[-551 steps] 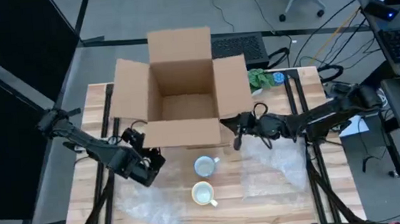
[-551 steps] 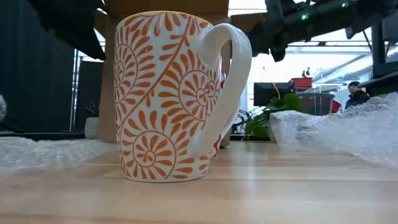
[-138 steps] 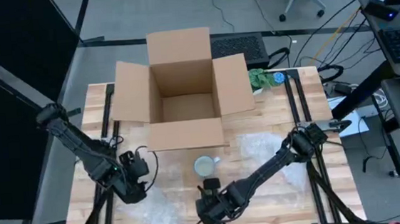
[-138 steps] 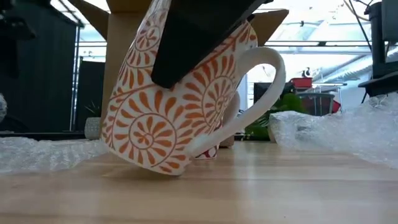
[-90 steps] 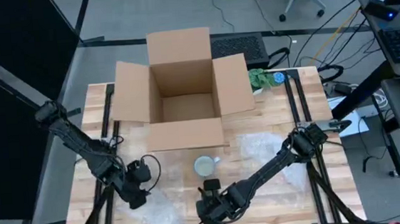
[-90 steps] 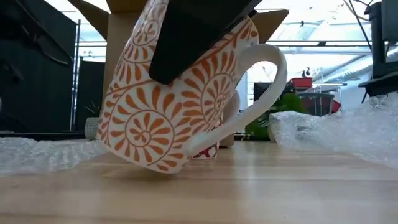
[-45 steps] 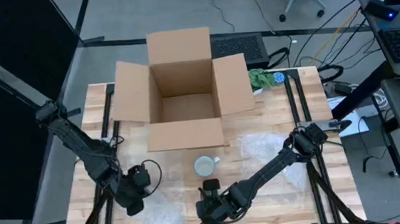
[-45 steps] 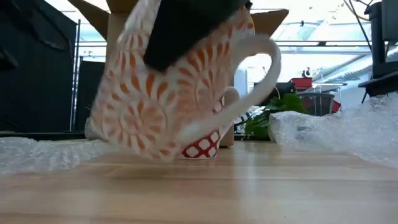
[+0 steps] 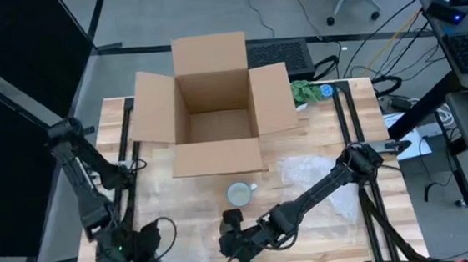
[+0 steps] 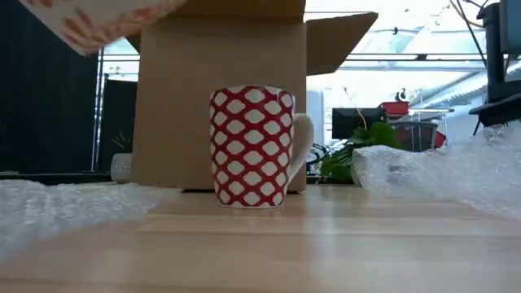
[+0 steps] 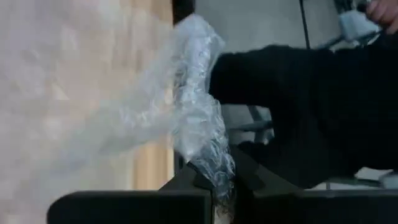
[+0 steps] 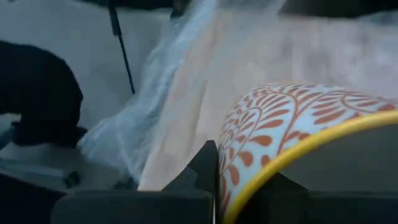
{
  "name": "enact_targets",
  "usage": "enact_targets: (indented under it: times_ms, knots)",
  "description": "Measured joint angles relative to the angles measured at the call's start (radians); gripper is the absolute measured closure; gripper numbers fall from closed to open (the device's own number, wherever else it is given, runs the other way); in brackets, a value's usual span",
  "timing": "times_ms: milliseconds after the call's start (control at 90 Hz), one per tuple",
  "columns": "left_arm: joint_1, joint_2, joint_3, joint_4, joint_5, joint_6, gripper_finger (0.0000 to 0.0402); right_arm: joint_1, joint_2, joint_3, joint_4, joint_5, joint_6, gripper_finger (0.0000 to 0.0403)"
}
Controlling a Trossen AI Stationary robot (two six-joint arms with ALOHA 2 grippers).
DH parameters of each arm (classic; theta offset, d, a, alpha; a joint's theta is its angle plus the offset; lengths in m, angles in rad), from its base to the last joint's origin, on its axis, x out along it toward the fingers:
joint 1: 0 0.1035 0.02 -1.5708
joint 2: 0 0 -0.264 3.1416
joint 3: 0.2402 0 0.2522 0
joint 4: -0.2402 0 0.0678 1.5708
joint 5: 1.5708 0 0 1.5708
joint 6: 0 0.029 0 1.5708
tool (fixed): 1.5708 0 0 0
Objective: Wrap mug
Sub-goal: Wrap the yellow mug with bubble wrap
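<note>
Only cardboard box [image 9: 213, 107] (flaps open)

wooden table [image 9: 317, 128]: box [image 9: 211, 99], red mug [image 10: 251, 146], bubble wrap [image 9: 320, 179]

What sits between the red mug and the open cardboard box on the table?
Nothing: in the high view, only a short strip of bare wooden table separates the red mug from the cardboard box. The low view shows the same mug directly before the box front.

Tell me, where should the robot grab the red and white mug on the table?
Probably by the rim, coming straight down. The red and white mug stands upright with its mouth open to the top, and its handle points right in the low view, so a finger could slip inside.
</note>
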Motion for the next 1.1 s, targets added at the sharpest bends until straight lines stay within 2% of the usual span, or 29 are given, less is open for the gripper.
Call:
enact_targets:
  times_ms: [267,444,689,989,1100]
  knots:
    - [-0.043,0.197,0.000,0.225,0.001,-0.007,0.0401,-0.060,0.000,0.000,0.068,0.000,-0.039,0.0399]
    - [-0.064,0.289,0.000,0.280,0.001,-0.092,0.0402,-0.076,0.000,0.000,0.177,-0.001,-0.068,0.0399]
    - [-0.083,0.342,-0.001,0.286,-0.026,-0.163,0.0401,-0.076,0.023,0.000,0.349,-0.008,-0.131,0.0399]
    - [-0.089,0.352,-0.001,0.306,-0.039,-0.196,0.0402,-0.084,0.055,0.000,0.325,0.000,-0.130,0.0399]
    - [-0.105,0.368,-0.001,0.302,0.031,-0.229,0.0401,-0.083,0.055,0.000,0.318,-0.001,-0.130,0.0399]
